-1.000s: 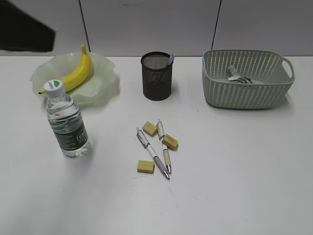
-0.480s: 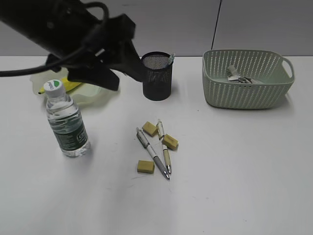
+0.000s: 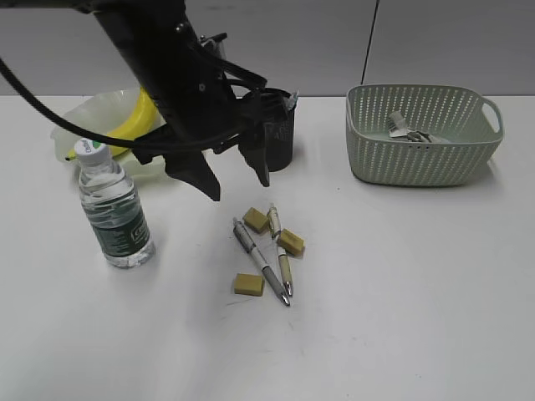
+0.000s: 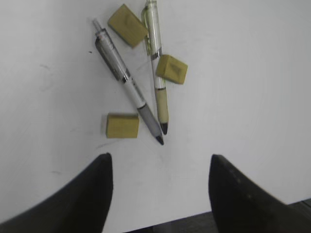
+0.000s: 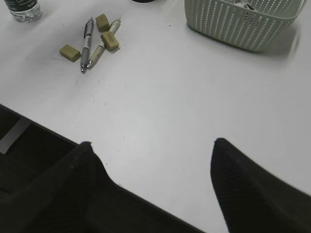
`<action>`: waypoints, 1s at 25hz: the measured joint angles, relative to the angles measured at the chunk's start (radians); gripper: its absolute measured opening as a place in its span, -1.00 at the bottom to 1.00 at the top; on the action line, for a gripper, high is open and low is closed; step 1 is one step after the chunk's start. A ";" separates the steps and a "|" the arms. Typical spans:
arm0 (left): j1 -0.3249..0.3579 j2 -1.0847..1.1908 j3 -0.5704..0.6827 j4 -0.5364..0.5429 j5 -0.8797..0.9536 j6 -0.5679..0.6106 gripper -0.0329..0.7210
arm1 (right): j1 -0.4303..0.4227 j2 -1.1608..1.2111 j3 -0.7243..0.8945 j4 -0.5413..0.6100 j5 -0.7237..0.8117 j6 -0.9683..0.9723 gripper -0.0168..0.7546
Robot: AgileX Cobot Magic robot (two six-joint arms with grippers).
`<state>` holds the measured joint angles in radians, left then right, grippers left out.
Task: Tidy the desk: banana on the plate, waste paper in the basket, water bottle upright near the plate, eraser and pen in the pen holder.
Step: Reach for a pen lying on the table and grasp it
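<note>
Pens and erasers on desk — just below left hand, part open, empty.

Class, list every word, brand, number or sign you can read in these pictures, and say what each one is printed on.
None can be read.
water bottle: print on its dark green label and a mark on its cap, too small and blurred.
waste paper in the basket: grey print, illegible.
two pens: faint marks on the barrels, unreadable.
three erasers: no clear print.
</note>
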<state>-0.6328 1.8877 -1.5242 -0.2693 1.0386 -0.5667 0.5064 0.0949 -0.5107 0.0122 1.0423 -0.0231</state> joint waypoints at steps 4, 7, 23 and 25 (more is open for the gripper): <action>0.000 0.096 -0.090 0.022 0.053 -0.070 0.31 | 0.000 0.000 0.000 0.000 0.000 0.000 0.55; 0.000 0.181 -0.159 0.033 0.105 -0.102 0.31 | 0.000 0.000 0.000 0.000 0.000 0.000 0.55; 0.000 0.424 -0.273 0.036 0.173 -0.284 0.21 | 0.000 0.000 0.001 0.000 -0.001 0.000 0.55; 0.000 0.425 -0.275 0.035 0.173 -0.297 0.20 | 0.000 0.000 0.001 0.000 -0.001 0.000 0.55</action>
<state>-0.6328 2.3129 -1.7987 -0.2342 1.2115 -0.8638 0.5064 0.0949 -0.5096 0.0122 1.0413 -0.0231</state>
